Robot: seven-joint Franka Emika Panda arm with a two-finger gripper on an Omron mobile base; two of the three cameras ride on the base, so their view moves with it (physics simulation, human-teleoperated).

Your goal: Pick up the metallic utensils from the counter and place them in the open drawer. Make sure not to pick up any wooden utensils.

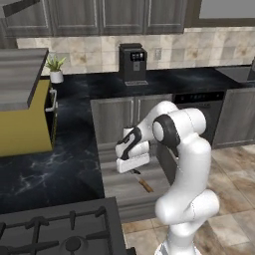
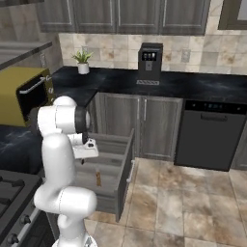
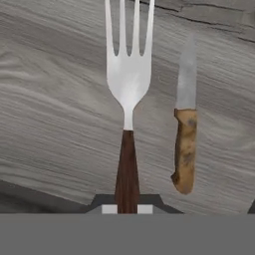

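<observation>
The jaws [image 3: 127, 209] were clamped on the dark brown handle of a fork [image 3: 128, 79], which ran straight up the middle of the hand view from the bottom centre, its silver tines reaching the top edge; its long axis lay across the gripper's own line of sight, flat to the hand camera. Just right of it in that view, apart from it and nearly parallel, a knife [image 3: 186, 129] with a mottled brown handle and a silver blade lay on the grey wood-grain floor of the open drawer [image 3: 55, 114], so the fork hung over the drawer with the knife already inside. In the left base view the gripper [image 1: 132, 162] sat at centre frame above the drawer [image 1: 112, 185], with the knife [image 1: 145, 185] showing as a small brown sliver below it, while the right base view showed the drawer [image 2: 126, 166] pulled out at lower centre-left. My judgement was that the coming move was a release, and the fork would land beside the knife, not across it. Beyond lay the glossy black counter [image 1: 60, 164] at the left of the left base view, then a potted plant [image 1: 56, 69] and a coffee machine [image 1: 132, 63] against the tiled back wall.
</observation>
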